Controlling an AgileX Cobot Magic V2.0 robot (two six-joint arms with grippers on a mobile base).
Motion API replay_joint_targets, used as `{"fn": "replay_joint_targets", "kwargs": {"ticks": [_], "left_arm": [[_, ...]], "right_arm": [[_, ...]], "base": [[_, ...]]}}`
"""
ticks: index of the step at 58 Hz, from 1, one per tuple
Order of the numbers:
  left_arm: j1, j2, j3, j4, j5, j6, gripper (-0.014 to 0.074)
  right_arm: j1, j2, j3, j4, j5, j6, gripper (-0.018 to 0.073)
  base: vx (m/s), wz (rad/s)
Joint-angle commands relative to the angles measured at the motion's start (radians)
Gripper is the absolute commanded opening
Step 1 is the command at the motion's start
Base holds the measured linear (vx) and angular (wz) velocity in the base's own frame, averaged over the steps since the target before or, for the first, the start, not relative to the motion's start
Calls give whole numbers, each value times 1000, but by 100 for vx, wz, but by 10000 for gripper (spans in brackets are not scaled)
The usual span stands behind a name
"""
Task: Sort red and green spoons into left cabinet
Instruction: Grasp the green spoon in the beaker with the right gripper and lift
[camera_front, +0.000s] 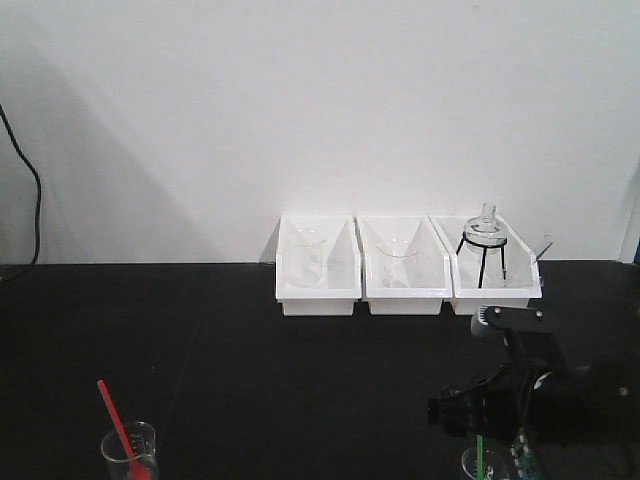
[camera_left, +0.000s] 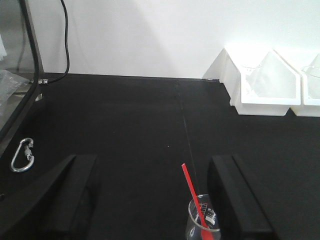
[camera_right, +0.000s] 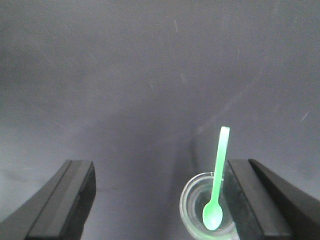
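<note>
The red spoon (camera_front: 121, 428) stands bowl-down in a clear beaker (camera_front: 130, 450) at the front left, handle leaning up left. In the left wrist view the red spoon (camera_left: 195, 197) and its beaker (camera_left: 202, 224) sit just inside the right finger of my open left gripper (camera_left: 155, 200). The green spoon (camera_right: 217, 182) stands bowl-down in a clear beaker (camera_right: 207, 210) beside the right finger of my open right gripper (camera_right: 160, 200). In the front view the green spoon (camera_front: 479, 450) shows under my right arm (camera_front: 510, 385). The left cabinet is out of view, except perhaps a framed edge (camera_left: 20, 80).
Three white bins (camera_front: 318, 275) stand along the back wall; two hold beakers, the right one (camera_front: 495, 270) holds a flask on a black tripod. A metal carabiner (camera_left: 22, 156) lies at the left. A black cable (camera_left: 65, 35) hangs on the wall.
</note>
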Motion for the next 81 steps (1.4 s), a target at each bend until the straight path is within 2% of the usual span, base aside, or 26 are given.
{"fn": "replay_joint_targets", "kwargs": {"ticks": [1, 21, 31, 55, 63, 81], "left_arm": [[-2, -5, -40, -7, -73, -5, 564], [-2, -5, -40, -5, -57, -5, 564], [-2, -5, -40, 0, -45, -5, 564], [-2, -5, -40, 0, -21, -5, 564], [-2, -5, -40, 0, -21, -5, 564], [-2, -5, -40, 0, -20, -5, 564]], "right_arm": [[-1, 17, -52, 9, -76, 5, 566], [-1, 66, -68, -9, -116, 6, 565], [-1, 66, -68, -49, -59, 6, 565], [-7, 66, -143, -267, -20, 202, 565], [-35, 66, -162, -279, 0, 260, 565], [-60, 119, -160, -283, 21, 261, 563]], "base": [[0, 0], [0, 0], [0, 0], [0, 0], [0, 0], [0, 0]]}}
